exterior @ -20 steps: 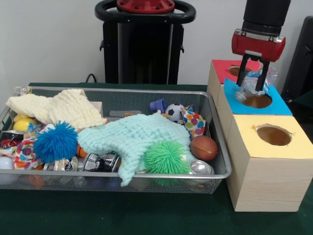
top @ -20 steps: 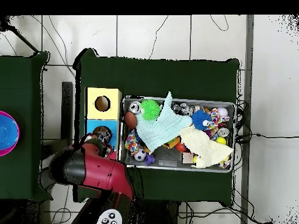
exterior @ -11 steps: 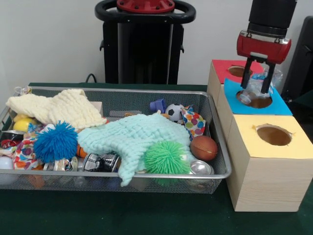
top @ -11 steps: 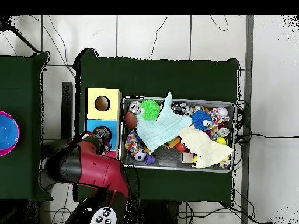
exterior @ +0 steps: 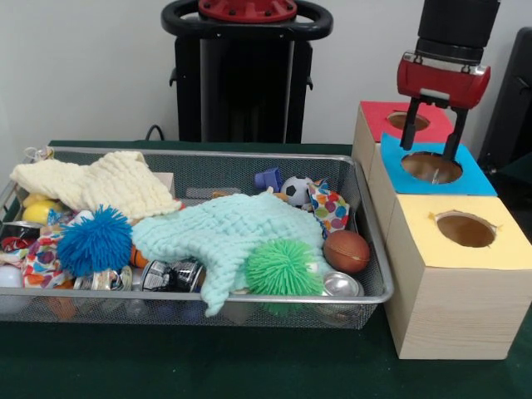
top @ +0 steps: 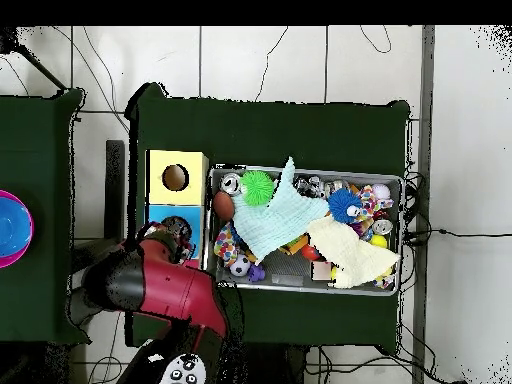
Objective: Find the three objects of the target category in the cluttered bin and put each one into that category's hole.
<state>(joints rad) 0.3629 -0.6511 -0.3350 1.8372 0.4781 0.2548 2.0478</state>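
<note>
Now blue hole not empty, clear plastic item partly visible in it; dropped item only partly visible, so axis and heading cannot tell. Gripper just above hole, fingers spread, holding nothing. Judgement: release step done; lift straight up clear of box rim, swing to wire bin, target remaining items among cloths, likely the shiny cans at front edge.

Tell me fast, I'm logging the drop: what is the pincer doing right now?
Pincer: open and empty, hanging over the round hole in the blue-topped wooden box.
</note>
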